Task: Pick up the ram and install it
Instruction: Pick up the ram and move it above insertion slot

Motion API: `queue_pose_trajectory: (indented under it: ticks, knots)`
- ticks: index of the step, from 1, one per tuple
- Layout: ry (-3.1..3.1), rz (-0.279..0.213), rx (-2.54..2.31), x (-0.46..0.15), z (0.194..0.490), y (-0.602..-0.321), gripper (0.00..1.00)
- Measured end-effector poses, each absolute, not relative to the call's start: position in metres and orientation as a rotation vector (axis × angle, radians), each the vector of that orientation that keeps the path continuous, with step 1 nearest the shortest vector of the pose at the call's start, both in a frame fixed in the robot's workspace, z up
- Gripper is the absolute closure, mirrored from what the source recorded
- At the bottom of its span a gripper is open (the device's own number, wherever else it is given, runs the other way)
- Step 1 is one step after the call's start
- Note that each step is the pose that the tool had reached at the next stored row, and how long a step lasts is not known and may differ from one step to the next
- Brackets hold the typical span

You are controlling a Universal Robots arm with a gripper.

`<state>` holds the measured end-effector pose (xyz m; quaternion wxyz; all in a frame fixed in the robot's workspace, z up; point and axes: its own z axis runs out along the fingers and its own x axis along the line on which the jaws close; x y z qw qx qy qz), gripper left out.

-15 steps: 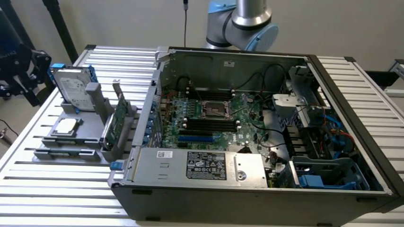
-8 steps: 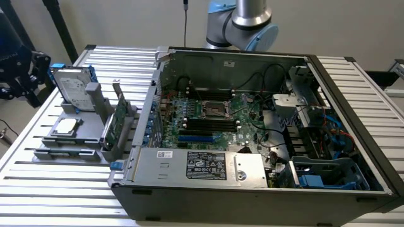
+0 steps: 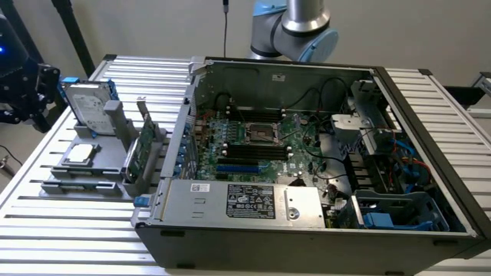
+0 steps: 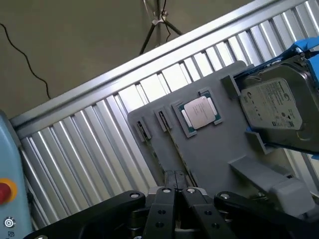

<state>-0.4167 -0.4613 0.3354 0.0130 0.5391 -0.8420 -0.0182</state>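
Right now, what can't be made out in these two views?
Green board, exterior view: nearly edge-on in the gray fixture; chips and label unreadable.
Memory slots, exterior view: too small to see latches.
Hard drive, wrist view: cut by picture edge.
Fixture's part behind the gripper, wrist view: hidden by it.
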Motion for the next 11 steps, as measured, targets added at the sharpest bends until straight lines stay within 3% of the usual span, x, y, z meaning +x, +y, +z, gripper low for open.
queue_pose_trajectory:
  ticks: [11]
  knots:
    - [-2.444,-0.049,1.932,-0.4167,0.3308,-0.4613,0.89]
